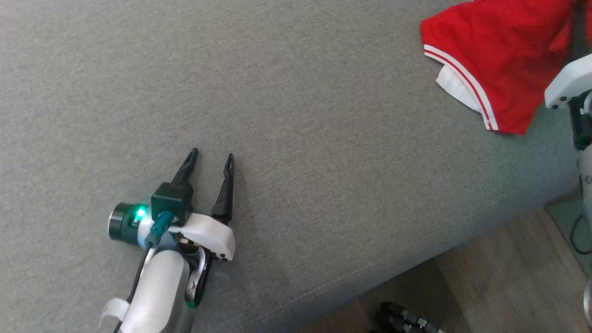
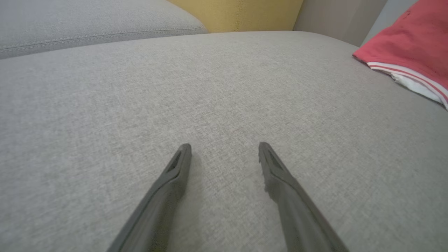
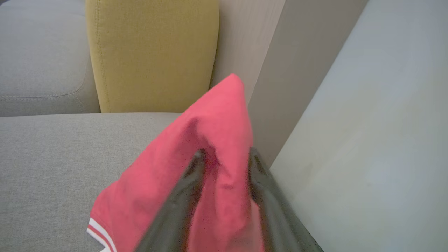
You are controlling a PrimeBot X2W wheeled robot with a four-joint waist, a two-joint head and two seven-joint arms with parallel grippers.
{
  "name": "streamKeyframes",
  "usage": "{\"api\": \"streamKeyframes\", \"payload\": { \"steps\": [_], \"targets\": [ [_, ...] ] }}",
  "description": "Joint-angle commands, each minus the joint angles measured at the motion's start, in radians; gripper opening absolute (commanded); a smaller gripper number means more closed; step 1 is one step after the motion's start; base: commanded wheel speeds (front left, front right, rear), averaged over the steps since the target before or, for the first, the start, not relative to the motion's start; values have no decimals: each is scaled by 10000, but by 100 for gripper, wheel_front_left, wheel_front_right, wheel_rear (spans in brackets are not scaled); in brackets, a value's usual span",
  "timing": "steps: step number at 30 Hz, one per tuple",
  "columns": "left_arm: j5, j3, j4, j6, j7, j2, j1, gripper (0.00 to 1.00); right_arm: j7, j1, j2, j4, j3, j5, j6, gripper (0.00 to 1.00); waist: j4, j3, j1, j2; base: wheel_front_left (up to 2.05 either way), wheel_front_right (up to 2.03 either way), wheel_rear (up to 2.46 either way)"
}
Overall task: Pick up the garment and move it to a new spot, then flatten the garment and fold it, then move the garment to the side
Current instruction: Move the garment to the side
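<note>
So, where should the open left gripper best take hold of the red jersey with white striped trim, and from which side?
Likely the striped trim edge of the red jersey, coming from the robot's left, low over the grey sofa cushion: that edge lies flat and faces the left gripper, with nothing between.

On my feed the sofa seat (image 1: pixel 323 138) is grey woven cloth, matt and slightly coarse, and the jersey (image 1: pixel 490 60) is thin red fabric, matt, with smoother striped trim and a white inside. The left gripper (image 1: pixel 212 154) has matt dark plastic fingers and a glossy white plastic wrist shell (image 1: pixel 210 233). The yellow cushion (image 3: pixel 150 52) is fine-woven cloth, and the floor (image 1: pixel 508 286) looks to me like dull brown wood.
</note>
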Motion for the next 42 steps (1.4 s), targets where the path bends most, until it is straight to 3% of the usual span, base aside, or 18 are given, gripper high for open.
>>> {"api": "streamKeyframes", "payload": {
  "steps": [1, 8, 13, 19, 25, 32, 42],
  "targets": [
    [-4, 349, -135, 37, -49, 80, -133, 100, -141, -324, -102, -261, 26, -183, -9, 100, 41, 10, 0, 0, 0, 0, 0],
    [-40, 536, -246, 124, -49, 71, -106, 100, -551, -2, 298, -922, -976, -1125, -9, 100, 359, -196, 0, 0, 0, 0, 0],
    [-140, 772, -312, 277, -49, 66, 42, 100, -611, 634, 1033, -2104, -1147, -1203, -9, 100, 775, -552, 0, 0, 0, 0, 0],
    [-330, 1170, -525, 576, -49, 60, 362, 100, -616, 1826, 1838, -3378, -544, -571, -9, 100, 1550, -969, 0, 0, 0, 0, 0],
    [-528, 1617, -706, 945, -49, 58, 727, 100, -617, 3242, 2318, -3885, 81, -159, -9, 100, 2674, -1473, 0, 0, 0, 0, 0],
    [-671, 2172, -896, 1125, -49, 58, 1212, 100, -618, 4352, 2470, -4019, 568, 605, -9, 100, 3500, -1939, 0, 0, 0, 0, 0],
    [-872, 2647, -861, 1088, -49, 57, 1648, 100, -618, 5264, 2476, -3866, 1405, 1467, -9, 100, 4035, -2484, 0, 0, 0, 0, 0]
  ]
}}
